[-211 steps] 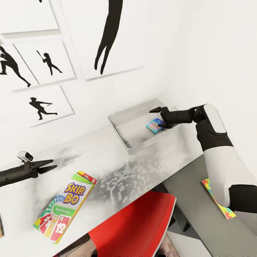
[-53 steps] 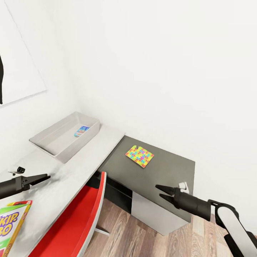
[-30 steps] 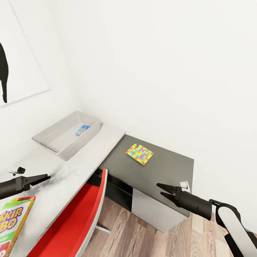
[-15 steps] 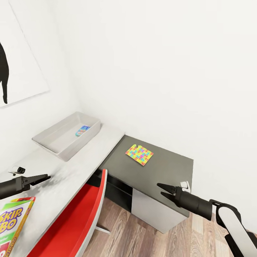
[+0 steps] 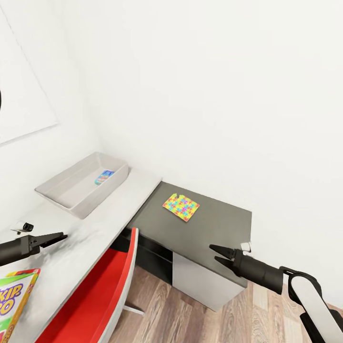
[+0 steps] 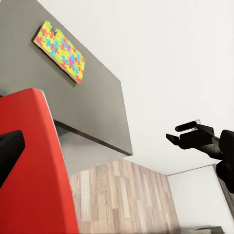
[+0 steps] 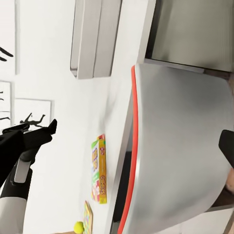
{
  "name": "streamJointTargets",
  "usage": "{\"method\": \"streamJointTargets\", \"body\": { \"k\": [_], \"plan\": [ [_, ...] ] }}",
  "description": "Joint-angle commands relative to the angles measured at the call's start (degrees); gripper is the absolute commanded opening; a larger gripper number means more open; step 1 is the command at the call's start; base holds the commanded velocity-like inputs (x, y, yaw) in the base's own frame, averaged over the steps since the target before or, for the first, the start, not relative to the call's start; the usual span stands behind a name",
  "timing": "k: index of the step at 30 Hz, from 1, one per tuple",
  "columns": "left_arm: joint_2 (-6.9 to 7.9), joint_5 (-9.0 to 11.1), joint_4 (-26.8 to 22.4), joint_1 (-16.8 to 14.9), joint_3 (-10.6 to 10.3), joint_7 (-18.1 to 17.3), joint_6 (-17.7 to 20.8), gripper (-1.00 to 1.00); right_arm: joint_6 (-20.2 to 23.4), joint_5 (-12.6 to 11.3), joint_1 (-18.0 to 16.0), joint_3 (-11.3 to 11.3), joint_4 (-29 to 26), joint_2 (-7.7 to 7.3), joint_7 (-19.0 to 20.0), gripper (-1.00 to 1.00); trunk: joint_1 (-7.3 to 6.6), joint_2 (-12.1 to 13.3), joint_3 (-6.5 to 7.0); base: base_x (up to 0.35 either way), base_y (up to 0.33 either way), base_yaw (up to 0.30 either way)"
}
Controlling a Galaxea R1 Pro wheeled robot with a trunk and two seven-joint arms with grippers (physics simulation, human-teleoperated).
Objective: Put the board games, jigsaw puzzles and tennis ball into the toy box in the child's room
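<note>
Reaching toward the lower dark bench (image 5: 224, 224), our right claw (image 5: 213, 253) hangs at the lower centre-right of the head view with its two fingers apart and nothing between them. The jigsaw puzzle (image 5: 181, 207) lies flat on that dark top, up and to the left of the claw's tips, well apart from them, one of its edges running roughly parallel to the wall behind. We judge this puzzle the next thing to lift, and the right arm is plainly the nearer one. Our left claw (image 5: 55, 237) hovers over the pale bench (image 5: 119, 200) at the left edge of the frame, far from the puzzle; its fingers are spread apart and hold nothing, though we cannot tell for sure how far they part. The toy box (image 5: 62, 200) sits at the middle left, with a blue board game (image 5: 104, 176) already inside it. The Skip-Bo box (image 5: 14, 297) lies at the lower left corner, near the left claw. A red chair (image 5: 95, 300) stands below the pale bench. The right wrist view picks out the tennis ball (image 7: 78, 226) on the pale top beyond the Skip-Bo box.
</note>
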Motion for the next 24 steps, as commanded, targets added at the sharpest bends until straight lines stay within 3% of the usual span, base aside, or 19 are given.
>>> {"method": "streamJointTargets", "body": {
  "k": [1, 12, 18, 24],
  "plan": [
    [0.02, 0.0, 0.0, 0.0, 0.0, -0.2, 0.6, 1.0, 0.2, 0.6, -0.1, -0.1, 0.0, 0.0, 0.6, 1.0, 0.03, -0.1, -0.03, 0.0, 0.0, -0.174],
    [0.33, -0.1, 0.0, 0.0, 0.5, -0.2, 0.9, 1.0, 0.2, 0.7, -0.1, 0.0, 0.0, 0.0, 0.6, 1.0, 0.03, -0.1, 0.84, 0.0, 0.0, -0.164],
    [1.95, 0.0, 0.0, 0.1, 2.2, -0.2, 1.2, 1.0, 0.1, 1.0, -0.1, 0.1, 0.0, 0.05, 0.6, 1.0, 0.03, -0.1, 1.38, 0.0, 0.0, -0.061],
    [2.61, 0.0, 0.0, 0.1, 2.8, -0.2, 1.3, 1.0, -1.7, 1.0, -0.1, 0.4, 0.0, 0.02, 0.6, 1.0, 0.03, -0.1, 1.95, 0.0, 0.0, -0.011]
  ]
}}
